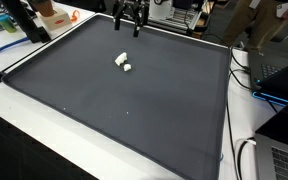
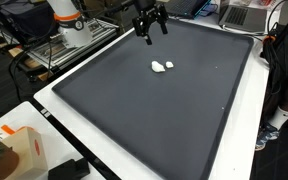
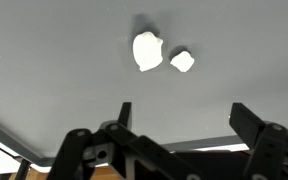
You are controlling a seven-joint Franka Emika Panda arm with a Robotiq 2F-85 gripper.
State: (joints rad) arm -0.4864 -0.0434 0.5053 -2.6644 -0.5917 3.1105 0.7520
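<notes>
Finding: the gripper (image 1: 131,27) hangs above the far edge of the dark mat (image 1: 134,120), at the top centre of the frame in both exterior views. Its jaws stand spread wide, with nothing between them.

Items concerned: a larger white piece (image 3: 146,51) and a smaller white piece (image 3: 182,61) lie just beside each other on the mat. No contact with the gripper.

Position: in an exterior view the pair (image 2: 161,67) sits below the gripper (image 2: 149,34) in the frame, well apart from it. In the wrist view both pieces show in the upper middle, beyond the open jaws, the larger one left of the gap's centre.

Assessment: this appears to be the approach stage. A pick calls for travelling out over the pieces, centring one between the jaws, then descending to mat level before closing.
</notes>
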